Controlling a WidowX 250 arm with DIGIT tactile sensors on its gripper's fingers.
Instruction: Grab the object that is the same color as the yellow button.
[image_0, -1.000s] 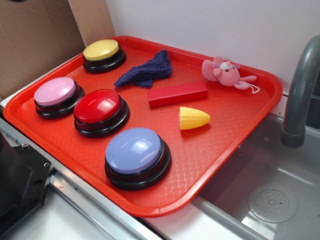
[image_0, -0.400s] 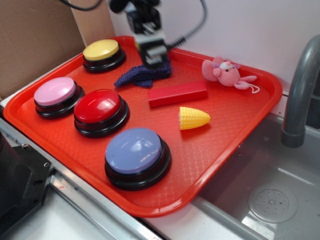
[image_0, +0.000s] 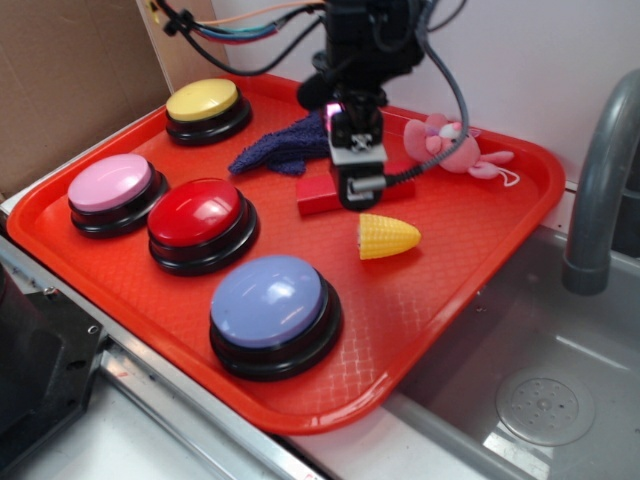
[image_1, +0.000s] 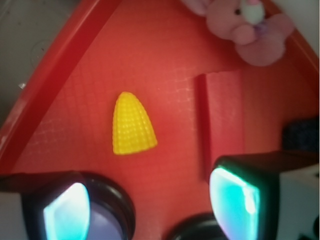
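A: Which way does the corn cob (image_0: 388, 237) lie?

B: On its side on the red tray (image_0: 500, 215). In the exterior view its long axis runs roughly left to right: the pale blunt end faces left, toward the red button (image_0: 196, 213), and the narrow tip points right, toward the tray's rim by the sink (image_0: 545, 390). In the wrist view the tip points up the picture and the wide end down.

A: How does it look?

B: Small, yellow, cone-shaped, with a fine ribbed kernel pattern. It matches the domed top of the yellow button (image_0: 203, 100), which sits well apart at the tray's far left corner.

A: What is around it?

B: The red rectangular block (image_1: 224, 117) lies just beside it, not touching. The lavender-blue button (image_0: 268, 301) is near its blunt end, toward the camera. The pink plush toy (image_0: 448, 143) is farther back, and a dark blue cloth (image_0: 283, 146) lies behind the block.

A: And the hand (image_0: 360, 185)?

B: It hangs over the red block, just behind the corn and pointing down. In the wrist view its two fingers (image_1: 235, 197) stand apart with nothing between them, so it is spread wide and empty. The corn shows ahead of the gap, nearer the left finger.
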